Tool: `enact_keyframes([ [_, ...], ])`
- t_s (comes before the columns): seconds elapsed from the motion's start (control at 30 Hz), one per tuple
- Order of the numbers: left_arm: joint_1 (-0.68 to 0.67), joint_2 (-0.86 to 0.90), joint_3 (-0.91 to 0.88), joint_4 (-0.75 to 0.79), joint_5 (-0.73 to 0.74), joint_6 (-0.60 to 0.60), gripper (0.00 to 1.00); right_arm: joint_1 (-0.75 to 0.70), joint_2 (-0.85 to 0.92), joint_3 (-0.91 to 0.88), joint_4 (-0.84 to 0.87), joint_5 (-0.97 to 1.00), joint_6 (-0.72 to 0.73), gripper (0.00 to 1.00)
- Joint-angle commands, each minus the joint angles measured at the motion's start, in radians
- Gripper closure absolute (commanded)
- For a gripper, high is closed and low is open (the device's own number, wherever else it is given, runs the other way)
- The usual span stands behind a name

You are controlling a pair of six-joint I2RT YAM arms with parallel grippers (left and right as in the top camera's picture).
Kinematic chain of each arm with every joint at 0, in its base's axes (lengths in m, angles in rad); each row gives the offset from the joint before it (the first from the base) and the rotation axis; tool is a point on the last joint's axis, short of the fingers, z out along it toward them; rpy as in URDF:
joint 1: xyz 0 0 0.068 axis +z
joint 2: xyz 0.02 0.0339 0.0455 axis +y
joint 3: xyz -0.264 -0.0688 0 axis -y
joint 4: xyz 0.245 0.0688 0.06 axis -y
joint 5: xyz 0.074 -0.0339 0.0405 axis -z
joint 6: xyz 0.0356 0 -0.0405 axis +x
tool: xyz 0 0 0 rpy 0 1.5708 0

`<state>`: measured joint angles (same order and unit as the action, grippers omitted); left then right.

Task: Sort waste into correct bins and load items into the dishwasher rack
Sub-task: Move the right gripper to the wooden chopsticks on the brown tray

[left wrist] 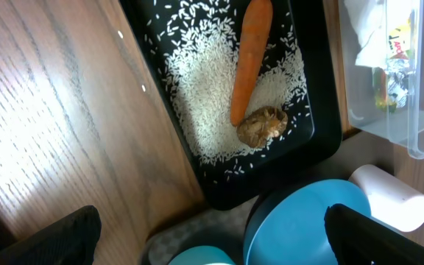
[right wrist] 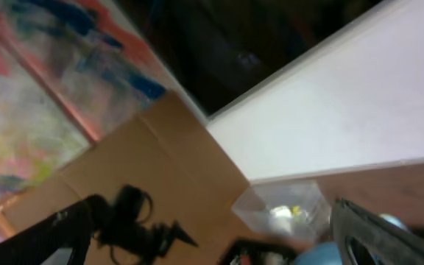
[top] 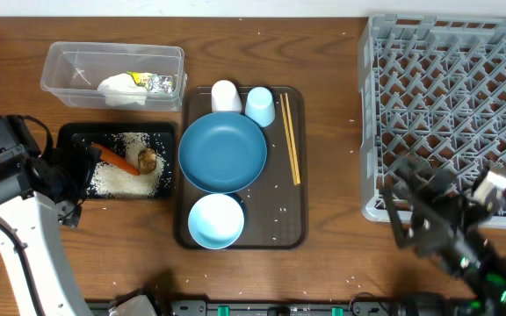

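On the table (top: 323, 44), left side, sorting looked done. Carrot (top: 117, 159), rice (top: 117, 180) and brown lump (top: 148, 159) sat in the black tray (top: 121, 129). Tissue (top: 119, 88) and foil wrapper (top: 158, 83) sat in the clear tub (top: 55, 66). A few stray grains lay on the table and on the serving tray (top: 288, 219).

Rack (top: 451, 114) held nothing, so my read: loading was the step in hand, not yet begun. Plate (top: 222, 151), bowl (top: 215, 220), white cup (top: 225, 95), blue cup (top: 259, 105) and chopsticks (top: 290, 140) all sat on the serving tray, well apart from the rack.

Left gripper (top: 79, 169) hung over the black tray's left end, fingers spread wide, nothing held. Right gripper (top: 408, 211) hung at the rack's near-left corner, equally wide, nothing held.

Next move probably calls for the right arm to cross to the serving tray. Cups look like the easy pick. Chopsticks lie flat and need a low pinch, and the plate needs a rim grip.

Views:
- **Left wrist:** gave tray detail, with the carrot tip touching the lump and rice under both. It showed no rack and no chopsticks.
- **Right wrist:** pointed up at a white wall (right wrist: 344, 96) and a cardboard box (right wrist: 160, 162), with the tub only a blur low in frame. No use for aiming.
- **Overhead:** the only view that showed rack and dishes together.
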<state>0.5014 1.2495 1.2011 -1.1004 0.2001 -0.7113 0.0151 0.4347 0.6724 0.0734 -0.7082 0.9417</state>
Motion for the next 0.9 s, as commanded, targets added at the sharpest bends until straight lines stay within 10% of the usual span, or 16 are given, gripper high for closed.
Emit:
enact_keyframes([
  [0.0,0.004,-0.009,0.0,-0.006,-0.003,-0.012,0.02,0.03,0.187,0.17,-0.107,-0.03,-0.196,0.01],
  [0.23,0.004,-0.009,0.0,-0.006,-0.003,-0.012,0.02,0.327,0.559,0.527,-0.537,0.32,-0.536,0.01],
  [0.47,0.004,-0.009,0.0,-0.006,-0.003,-0.012,0.02,0.646,0.95,0.825,-0.892,0.969,-0.549,0.01],
  [0.87,0.004,-0.009,0.0,-0.006,-0.003,-0.012,0.02,0.597,1.416,1.081,-1.082,0.879,-0.522,0.01],
])
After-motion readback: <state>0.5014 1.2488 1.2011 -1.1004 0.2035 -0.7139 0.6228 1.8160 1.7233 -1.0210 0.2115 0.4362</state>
